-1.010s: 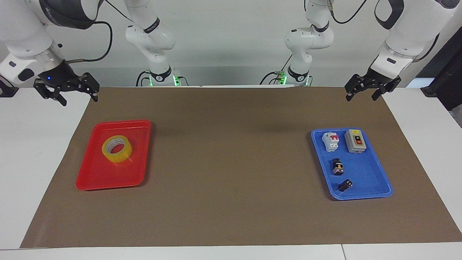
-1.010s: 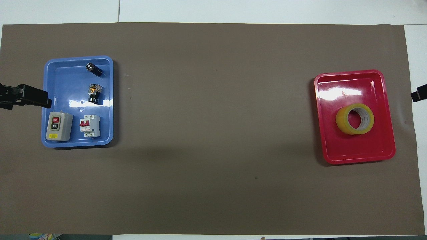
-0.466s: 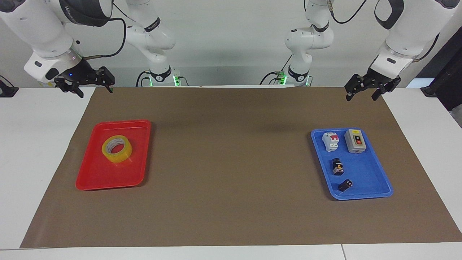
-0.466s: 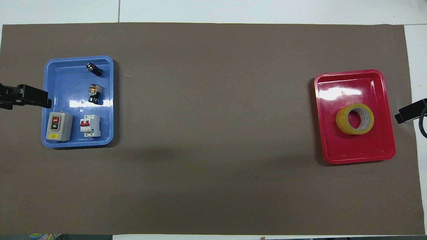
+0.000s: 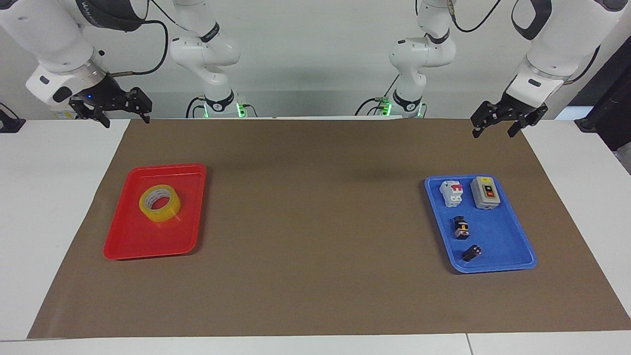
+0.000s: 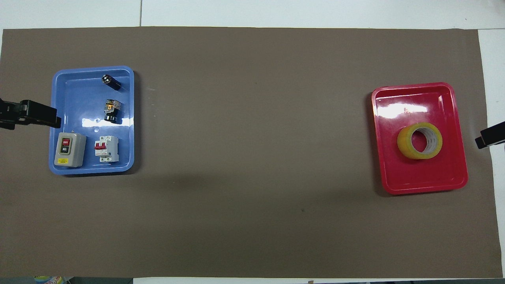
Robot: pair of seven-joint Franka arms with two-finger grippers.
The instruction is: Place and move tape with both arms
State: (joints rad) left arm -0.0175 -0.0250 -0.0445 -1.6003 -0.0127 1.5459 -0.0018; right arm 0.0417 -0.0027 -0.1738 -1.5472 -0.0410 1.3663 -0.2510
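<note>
The yellow tape roll (image 5: 159, 202) lies flat in a red tray (image 5: 148, 252) toward the right arm's end of the table; the overhead view shows the roll (image 6: 419, 141) in the tray (image 6: 422, 190) too. My right gripper (image 5: 126, 120) is open and empty, up in the air by the mat's side edge, apart from the tray. Only its tip (image 6: 489, 137) shows overhead. My left gripper (image 5: 493, 133) is open and empty, raised over the mat near the robots, and waits. Overhead, its tip (image 6: 47, 116) is at the blue tray's edge.
A blue tray (image 5: 493, 267) toward the left arm's end holds a grey switch box (image 5: 485, 193), a circuit breaker (image 5: 452, 193), a black-and-yellow button part (image 5: 461, 229) and a small black part (image 5: 472, 253). A brown mat (image 5: 315, 222) covers the table.
My right gripper has shifted a little by the mat's side edge. The tape, both trays and the left arm have not moved.
</note>
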